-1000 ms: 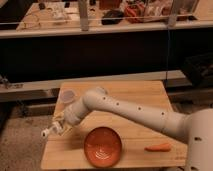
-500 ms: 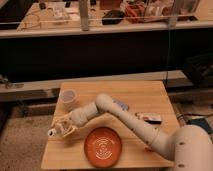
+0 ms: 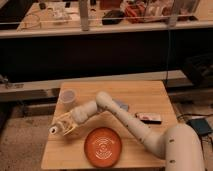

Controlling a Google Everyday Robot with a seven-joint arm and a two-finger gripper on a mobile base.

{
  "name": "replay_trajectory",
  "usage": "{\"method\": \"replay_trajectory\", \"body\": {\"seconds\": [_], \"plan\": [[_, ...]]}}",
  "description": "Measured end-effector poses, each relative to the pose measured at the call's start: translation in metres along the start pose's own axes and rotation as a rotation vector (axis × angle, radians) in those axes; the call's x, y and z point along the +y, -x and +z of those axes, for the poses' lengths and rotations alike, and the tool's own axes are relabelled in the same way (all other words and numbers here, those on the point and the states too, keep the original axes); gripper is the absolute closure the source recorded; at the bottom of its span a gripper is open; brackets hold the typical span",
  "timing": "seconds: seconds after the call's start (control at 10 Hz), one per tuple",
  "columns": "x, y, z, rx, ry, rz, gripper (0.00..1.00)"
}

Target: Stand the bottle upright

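Your hand [image 3: 61, 127] sits just up and to the left of the orange plate [image 3: 102, 148], closed around the bottle [image 3: 54, 129]. The bottle is tipped partway upright in the grip, low over the table [image 3: 150, 95], with its white cap pointing away from the plate toward the table's left edge. Whether its underside touches the wood I cannot tell.

The step in hand looks like the tipping-up itself. To do it well, roll the wrist so the cap swings up and the base comes down toward the wood. Do it slowly, because a light, smooth cylinder like this can slip or twist between two narrow fingers.

Lift a little before rotating further so the base does not scrape and pivot out of the grip. Turn it on the spot beyond the plate's upper-left rim, where bare wood shows. Drifting back toward the plate risks setting the base on its raised edge, and the cup [image 3: 67, 96] stands farther up from the plate on the same side.

Set the base flat and let the weight settle before you open. Then open only a little and draw straight up — a sideways exit would knock it over again.
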Motion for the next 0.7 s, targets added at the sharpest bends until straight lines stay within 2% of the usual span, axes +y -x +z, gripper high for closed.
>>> {"method": "replay_trajectory", "body": {"seconds": [0.3,0.5,0.7], "plan": [[-0.004,0.005,-0.01,-0.074,0.029,0.04,1.0],[-0.001,0.01,-0.016,-0.143,0.046,0.077,1.0],[0.003,0.017,-0.013,-0.187,0.076,0.124,1.0]]}}
